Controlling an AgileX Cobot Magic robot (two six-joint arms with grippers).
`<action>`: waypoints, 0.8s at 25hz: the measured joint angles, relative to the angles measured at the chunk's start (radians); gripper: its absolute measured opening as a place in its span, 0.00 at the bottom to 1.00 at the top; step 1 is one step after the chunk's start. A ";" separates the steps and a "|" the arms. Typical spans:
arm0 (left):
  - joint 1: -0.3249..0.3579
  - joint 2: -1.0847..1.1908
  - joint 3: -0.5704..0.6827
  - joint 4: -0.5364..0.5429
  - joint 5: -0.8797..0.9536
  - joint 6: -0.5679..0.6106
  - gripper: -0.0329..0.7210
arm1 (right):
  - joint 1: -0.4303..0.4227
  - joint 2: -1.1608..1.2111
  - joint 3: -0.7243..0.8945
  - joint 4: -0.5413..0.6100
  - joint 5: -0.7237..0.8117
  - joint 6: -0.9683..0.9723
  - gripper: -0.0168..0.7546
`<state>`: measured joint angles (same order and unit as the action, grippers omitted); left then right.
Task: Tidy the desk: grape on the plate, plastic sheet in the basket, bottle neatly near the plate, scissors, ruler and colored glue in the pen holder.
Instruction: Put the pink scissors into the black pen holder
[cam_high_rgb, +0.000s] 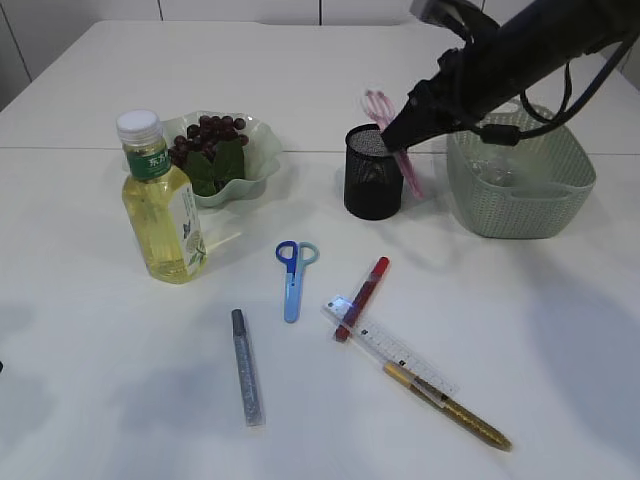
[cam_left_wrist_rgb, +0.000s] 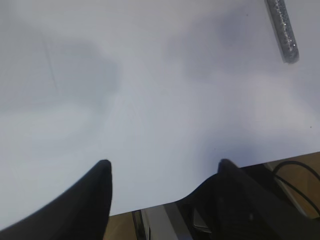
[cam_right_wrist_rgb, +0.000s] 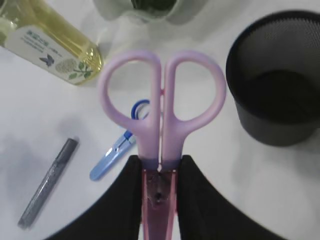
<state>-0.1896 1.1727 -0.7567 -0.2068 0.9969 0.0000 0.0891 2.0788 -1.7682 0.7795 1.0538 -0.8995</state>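
Presently the right gripper (cam_right_wrist_rgb: 159, 172) is pinched near the pivot of the pink scissors (cam_right_wrist_rgb: 161, 107), handles pointing away from the wrist. In the exterior view this pair sits at upper centre-right, just beside the rim of the black mesh pen holder (cam_high_rgb: 372, 175), on the basket side of it rather than clearly over its mouth.

Risks noted:
- Released from this position, the pink scissors may strike the rim or fall between holder and green basket (cam_high_rgb: 521, 190).
- The grip is near the pivot only; the heavier handle loops could swing or slip during any tilt.
- The light holder stands free and could tip or slide if the arm nudges it.

The left gripper (cam_left_wrist_rgb: 162, 172) stands spread over bare table at the lower left, holding nothing; the grey glitter glue (cam_left_wrist_rgb: 283, 31) lies well apart from it.

Outstanding on the table, mid-frame: blue scissors (cam_high_rgb: 294, 278), clear ruler (cam_high_rgb: 392, 346) with the red glue (cam_high_rgb: 363, 298) lying across it and the gold glue (cam_high_rgb: 450, 407) touching its lower end. That overlap may spoil a clean pick.

Grapes (cam_high_rgb: 208, 138) are on the plate (cam_high_rgb: 262, 152), bottle (cam_high_rgb: 162, 200) upright beside it.
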 joint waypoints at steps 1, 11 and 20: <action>0.000 0.000 0.000 -0.002 0.003 0.000 0.68 | 0.000 0.000 0.000 0.021 -0.016 -0.024 0.24; 0.000 0.000 0.000 -0.006 0.009 0.000 0.68 | 0.000 0.014 0.000 0.310 -0.218 -0.241 0.24; 0.000 0.000 0.000 -0.008 0.009 0.000 0.68 | 0.000 0.062 0.000 0.544 -0.381 -0.531 0.24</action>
<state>-0.1896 1.1727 -0.7567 -0.2147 1.0060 0.0000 0.0891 2.1410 -1.7682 1.3235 0.6731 -1.4305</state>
